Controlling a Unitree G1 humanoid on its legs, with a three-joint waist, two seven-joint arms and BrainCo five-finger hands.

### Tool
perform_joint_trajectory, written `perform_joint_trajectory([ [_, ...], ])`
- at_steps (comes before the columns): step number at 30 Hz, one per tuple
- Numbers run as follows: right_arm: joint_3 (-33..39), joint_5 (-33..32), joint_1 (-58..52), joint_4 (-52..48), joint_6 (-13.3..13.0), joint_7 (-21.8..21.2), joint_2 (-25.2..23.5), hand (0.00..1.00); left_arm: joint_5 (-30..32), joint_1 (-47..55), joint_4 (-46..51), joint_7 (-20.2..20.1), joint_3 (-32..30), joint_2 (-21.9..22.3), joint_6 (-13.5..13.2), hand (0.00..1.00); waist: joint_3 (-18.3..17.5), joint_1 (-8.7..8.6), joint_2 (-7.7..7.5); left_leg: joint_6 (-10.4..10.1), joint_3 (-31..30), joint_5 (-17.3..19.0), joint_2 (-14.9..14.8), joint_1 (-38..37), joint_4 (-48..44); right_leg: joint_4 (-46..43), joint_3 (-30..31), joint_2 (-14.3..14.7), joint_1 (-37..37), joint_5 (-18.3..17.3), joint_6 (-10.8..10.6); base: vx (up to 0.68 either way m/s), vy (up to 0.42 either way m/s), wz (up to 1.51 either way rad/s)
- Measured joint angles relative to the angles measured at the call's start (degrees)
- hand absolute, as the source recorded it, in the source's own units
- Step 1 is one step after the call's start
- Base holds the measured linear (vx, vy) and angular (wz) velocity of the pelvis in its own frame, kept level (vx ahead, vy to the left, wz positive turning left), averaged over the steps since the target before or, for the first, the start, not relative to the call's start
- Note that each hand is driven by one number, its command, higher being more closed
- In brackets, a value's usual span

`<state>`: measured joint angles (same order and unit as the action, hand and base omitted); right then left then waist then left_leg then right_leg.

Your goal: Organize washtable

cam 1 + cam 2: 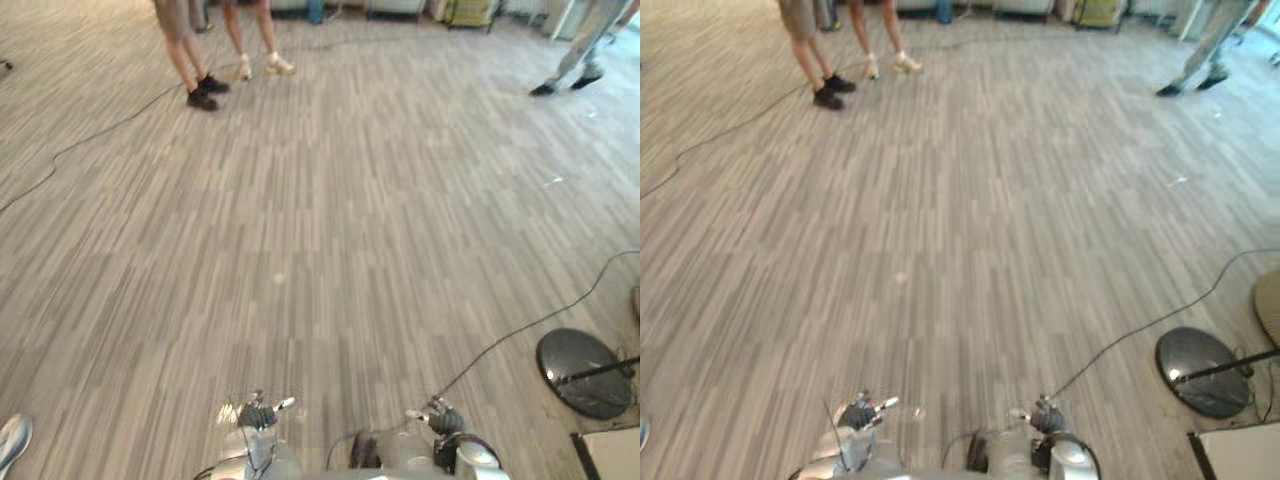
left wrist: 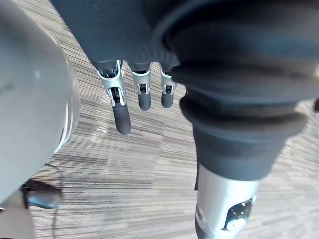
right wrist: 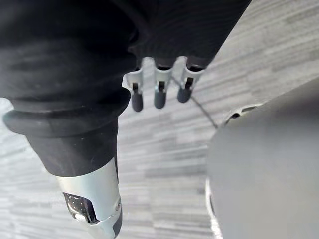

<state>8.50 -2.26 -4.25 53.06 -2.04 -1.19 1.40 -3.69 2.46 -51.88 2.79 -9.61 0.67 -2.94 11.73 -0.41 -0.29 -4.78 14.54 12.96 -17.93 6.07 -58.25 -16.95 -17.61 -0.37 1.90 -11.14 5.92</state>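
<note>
Left eye view puts your left hand (image 1: 256, 414) and right hand (image 1: 440, 418) low at the bottom edge, both hanging over striped floor (image 1: 330, 250), fingers (image 2: 122, 117) straight and relaxed, holding nothing. No washtable or anything on it shows, so you cannot tell where it is, which way it points or how its long axis runs. Mind the round dark stand base (image 1: 584, 372) at lower right. People's legs (image 1: 195, 60) stand at the upper left and upper right.

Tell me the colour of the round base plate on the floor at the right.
Dark grey to black round base plate, best in the left eye view.
</note>
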Motion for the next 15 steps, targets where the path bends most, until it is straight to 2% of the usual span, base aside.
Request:
perform_joint_trajectory([
  [1, 0.2, 0.0, -0.2, 0.1, 0.0, 0.0, 0.0, 0.0, 0.0, 0.0, 0.2, 0.0, 0.0, 0.2, -0.1, 0.0, 0.0, 0.12, -0.35, 0.9, 0.0, 0.7, 0.3, 1.9, 7.5, 1.8, 1.1, 0.0, 1.8, 0.0, 0.0, 0.41, 0.106, -0.51],
  [2, 0.4, 0.0, -0.2, 0.3, 0.1, 0.1, 0.1, 0.0, -0.1, -0.2, 0.1, 0.0, 0.1, 0.3, -0.1, 0.0, -0.2, 0.35, 0.01, 0.9, -1.2, 0.7, 1.8, 2.7, 17.8, 2.5, 2.6, -0.2, 3.0, -0.1, -0.2, 0.39, 0.145, -0.59],
  [3, 0.6, 0.0, -0.3, 0.7, 0.0, 0.1, 0.2, 0.0, -0.1, -0.1, 0.1, 0.0, 0.1, 0.2, -0.1, 0.0, -0.3, 0.5, 0.02, 0.5, -2.5, 0.4, 3.2, 2.7, 24.0, 2.4, 3.6, -0.5, 3.1, -0.5, -1.1, 0.36, 0.203, -0.73],
  [4, 0.6, 0.0, -0.6, 1.2, -0.1, 0.1, 0.8, 0.0, -0.2, -0.1, -0.5, 0.2, 0.5, 0.4, -0.1, 0.0, -0.9, 0.87, 1.39, 0.9, -6.6, -4.9, 5.4, 2.6, 34.4, 1.8, 5.4, -0.3, 3.0, -1.5, -4.1, 0.29, 0.187, -0.77],
  [5, 0.8, -0.2, -0.4, 1.9, 0.1, 0.4, 0.2, 0.0, -0.2, -0.2, -1.2, 0.6, 0.5, -0.4, -0.1, 0.0, -1.5, 1.22, -0.55, 1.1, -6.3, -4.8, 7.3, 0.9, 34.7, 1.3, 7.4, -1.8, 2.9, -2.2, -5.7, 0.29, 0.181, -0.69],
  [6, 0.8, -0.2, -0.6, 1.9, 0.1, 0.5, -0.2, 0.0, -0.2, -0.1, -1.6, 0.9, 0.5, -0.9, -0.1, 0.0, -1.9, 1.11, -1.06, 1.1, -5.7, -4.8, 7.8, 0.4, 35.1, 1.4, 7.5, -2.4, 3.0, -2.2, -5.7, 0.27, 0.151, -0.46],
  [7, 0.9, 0.0, -1.1, 1.9, -0.1, 0.7, -1.0, 0.0, -0.2, -0.2, -2.1, 1.0, 0.5, -1.6, -0.1, 0.0, -2.6, 1.06, -2.17, 1.3, -4.4, -4.7, 8.3, -0.4, 35.6, 1.4, 7.5, -3.8, 3.2, -2.3, -6.6, 0.22, 0.126, -0.22],
  [11, 1.1, 0.1, -1.3, 2.6, -0.2, 1.0, -1.6, 0.0, -0.2, 0.1, -3.8, 1.1, 0.5, -2.4, -0.1, 0.0, -3.5, 1.0, -2.84, 1.8, -2.7, -4.6, 9.9, -3.6, 38.5, 3.0, 8.4, -5.4, 4.9, -0.4, -9.6, 0.19, 0.128, -0.14],
  [13, 1.2, 0.1, -1.1, 4.2, -0.3, 0.9, -1.6, 0.0, -0.2, 0.3, -4.5, 1.1, 0.5, -3.0, -0.1, 0.0, -4.4, 0.98, -3.37, 2.7, -1.8, -5.4, 10.8, -5.1, 42.0, 3.7, 8.6, -6.0, 4.8, 0.0, -9.9, 0.11, 0.053, -0.04],
  [15, 1.2, 0.1, -1.1, 4.7, -0.3, 0.9, -1.5, 0.0, -0.2, 0.8, -5.0, 1.1, 0.5, -3.2, -0.1, 0.0, -5.0, 0.96, -3.13, 2.7, -1.7, -6.3, 10.9, -5.7, 43.9, 4.6, 8.6, -5.9, 4.9, 1.1, -9.6, 0.05, 0.007, 0.0],
])
